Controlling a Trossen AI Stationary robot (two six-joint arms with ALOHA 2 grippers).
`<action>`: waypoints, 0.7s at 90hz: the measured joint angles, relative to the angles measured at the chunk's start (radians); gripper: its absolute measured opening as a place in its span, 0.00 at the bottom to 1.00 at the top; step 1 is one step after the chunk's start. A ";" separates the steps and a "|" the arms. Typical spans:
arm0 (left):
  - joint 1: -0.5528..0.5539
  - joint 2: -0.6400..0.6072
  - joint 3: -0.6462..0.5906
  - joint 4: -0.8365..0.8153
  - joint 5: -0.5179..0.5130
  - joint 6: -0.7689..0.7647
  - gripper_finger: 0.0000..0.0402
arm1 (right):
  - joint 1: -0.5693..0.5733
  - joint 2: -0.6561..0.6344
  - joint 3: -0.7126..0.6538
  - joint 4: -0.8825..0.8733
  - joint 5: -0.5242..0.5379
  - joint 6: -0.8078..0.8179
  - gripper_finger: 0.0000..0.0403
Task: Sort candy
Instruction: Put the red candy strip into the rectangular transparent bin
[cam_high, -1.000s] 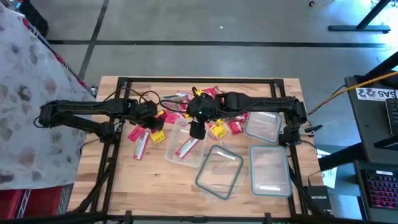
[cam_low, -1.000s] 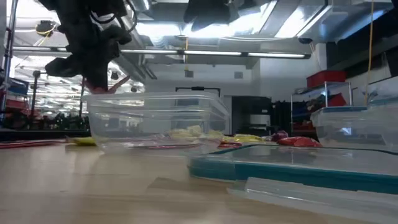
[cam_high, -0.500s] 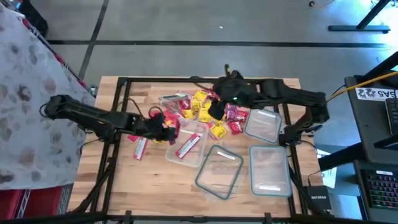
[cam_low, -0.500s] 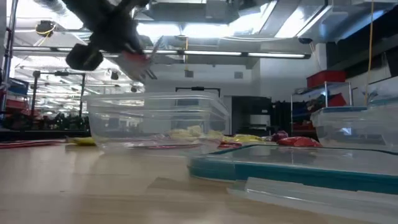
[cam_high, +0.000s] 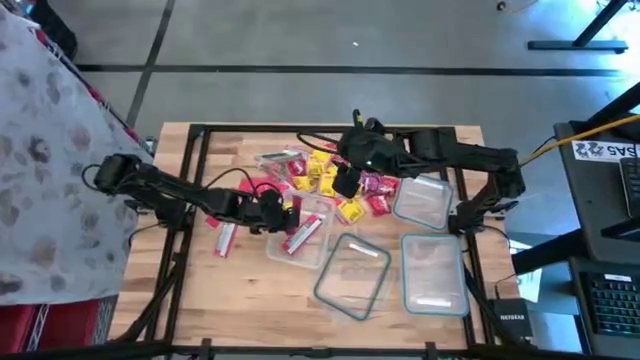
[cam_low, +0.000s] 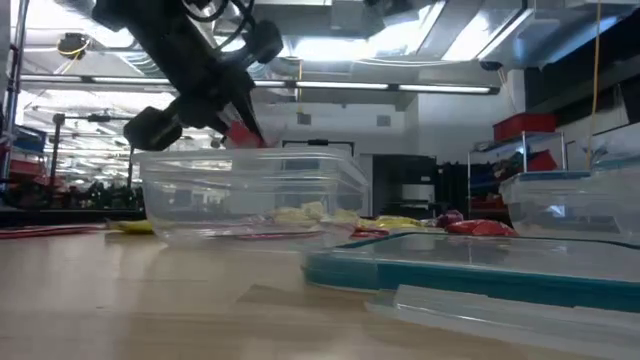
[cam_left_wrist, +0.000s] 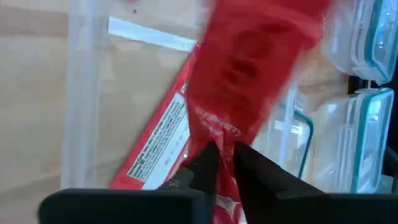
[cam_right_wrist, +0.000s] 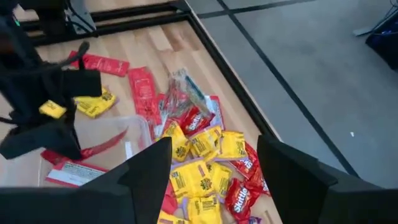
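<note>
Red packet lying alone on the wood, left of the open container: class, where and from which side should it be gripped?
Probably best to grip the red packet across its narrow width, near the middle, coming straight down from above. It lies flat and long on the table, with bare wood along both long edges leaving room either side.

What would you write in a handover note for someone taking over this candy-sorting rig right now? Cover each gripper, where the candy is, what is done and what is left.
Left gripper: shut on a red candy packet, held over the open clear container.
Right gripper: open, empty, hovering above the candy pile at the table's far middle.
Done: one red packet already lies in that container.
Left: release the held packet; sort the mixed red and yellow pile, plus the stray red packet on the wood on the left. The other two containers look empty.
</note>
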 joint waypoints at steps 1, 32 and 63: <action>0.001 0.000 0.000 0.001 0.000 0.002 0.14 | 0.000 0.000 0.000 0.001 0.000 -0.002 0.56; 0.005 -0.041 0.000 -0.029 0.080 0.104 0.37 | 0.001 -0.001 0.000 0.013 0.000 -0.015 0.56; 0.047 -0.309 -0.002 -0.690 0.010 0.133 0.39 | 0.023 -0.001 0.000 0.023 -0.025 0.005 0.56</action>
